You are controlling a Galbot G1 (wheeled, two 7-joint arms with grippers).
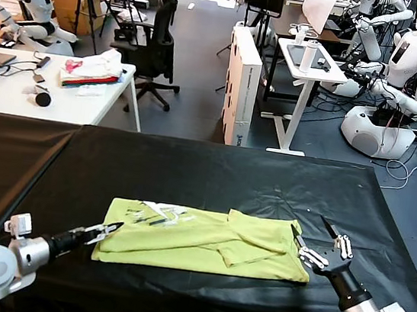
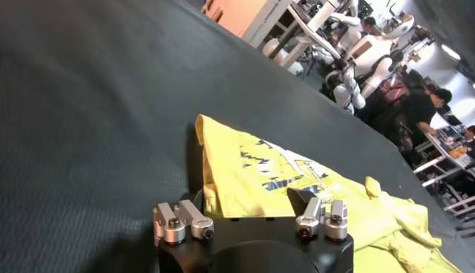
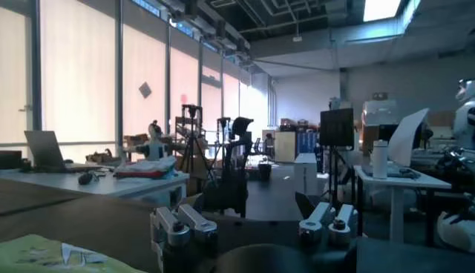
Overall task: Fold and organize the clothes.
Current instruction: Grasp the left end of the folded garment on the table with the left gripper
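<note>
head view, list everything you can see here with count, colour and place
T-shirt: one, lime-yellow, lying partly folded on the near middle of the black table
black table: one, covered in black cloth, spanning the foreground
cloth pile: one, white, pink and red, on the white desk at the far left
white desk: one, far left behind the table
office chair: one, black, behind the white desk
standing desk: one, white, far right of centre
other robots: several, white, far right and far left
left gripper: one, jaws apart at the shirt's left edge
right gripper: one, jaws open by the shirt's right edge
</note>
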